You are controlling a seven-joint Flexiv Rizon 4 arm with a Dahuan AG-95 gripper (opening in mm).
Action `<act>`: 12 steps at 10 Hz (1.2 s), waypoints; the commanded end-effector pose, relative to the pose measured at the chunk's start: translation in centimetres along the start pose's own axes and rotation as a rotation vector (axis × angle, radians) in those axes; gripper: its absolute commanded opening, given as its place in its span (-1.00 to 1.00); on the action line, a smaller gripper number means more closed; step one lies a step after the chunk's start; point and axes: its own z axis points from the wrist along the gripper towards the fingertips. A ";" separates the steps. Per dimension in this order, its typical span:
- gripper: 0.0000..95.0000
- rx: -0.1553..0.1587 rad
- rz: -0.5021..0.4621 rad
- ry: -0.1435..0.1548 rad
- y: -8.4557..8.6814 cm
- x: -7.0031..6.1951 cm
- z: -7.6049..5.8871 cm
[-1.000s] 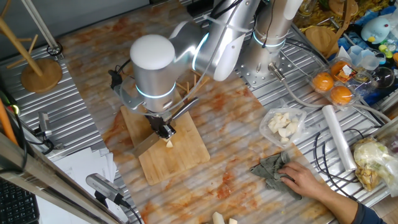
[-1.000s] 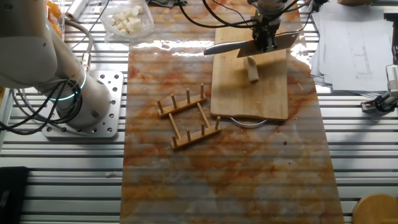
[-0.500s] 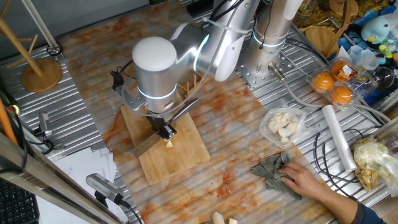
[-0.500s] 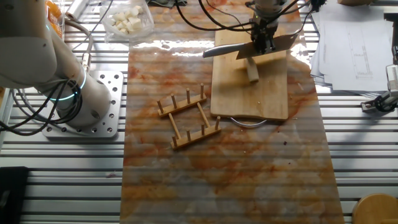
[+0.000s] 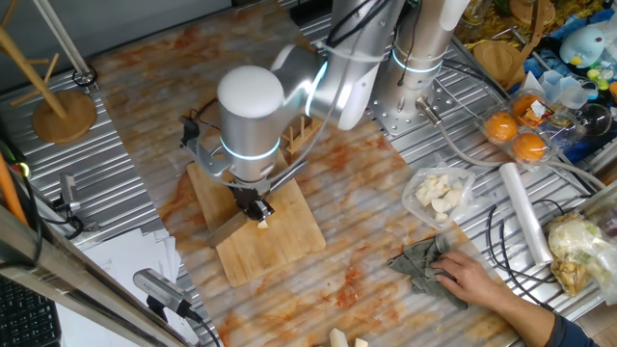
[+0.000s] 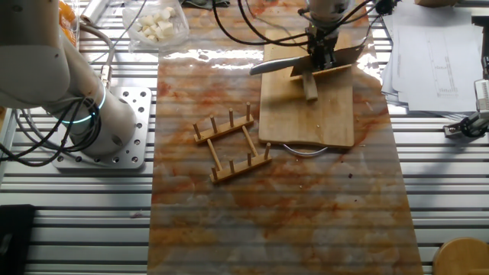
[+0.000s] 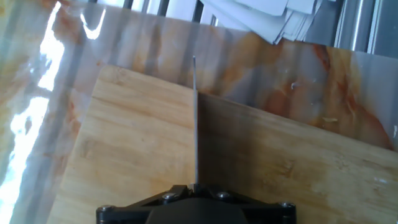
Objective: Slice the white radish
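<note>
In the one fixed view, a round wooden stand with a pole (image 5: 64,113) sits at the far left on the ribbed metal table (image 5: 116,193). Right of it, the rectangular bamboo cutting board (image 5: 255,226) lies on the orange-streaked marbled mat (image 5: 357,251). The black two-finger gripper (image 5: 253,205) hangs over the board with its fingers closed on the blade of a steel kitchen knife (image 5: 228,227); the blade extends to the lower left, close above the board. The small cream-white radish strip (image 5: 261,224) lies on the board just beside the gripper tip; contact with the blade cannot be confirmed. Further right, a clear plastic tray of whitish chunks (image 5: 439,193) rests near a person's hand (image 5: 477,278) on a grey cloth (image 5: 421,262).

In the other fixed view, a wooden slatted rack (image 6: 231,143) lies left of the board. The knife crosses the far end of the board, and the radish strip (image 6: 310,86) lies lengthwise directly beneath the blade.

In the hand view, the blade shows edge-on as a thin line above the board.
</note>
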 end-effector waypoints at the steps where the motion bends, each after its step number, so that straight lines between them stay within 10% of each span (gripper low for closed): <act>1: -1.00 0.017 0.009 0.011 0.6 -1.0 0.1; 12: -1.00 -0.027 0.029 0.074 -1.2 -1.1 -4.6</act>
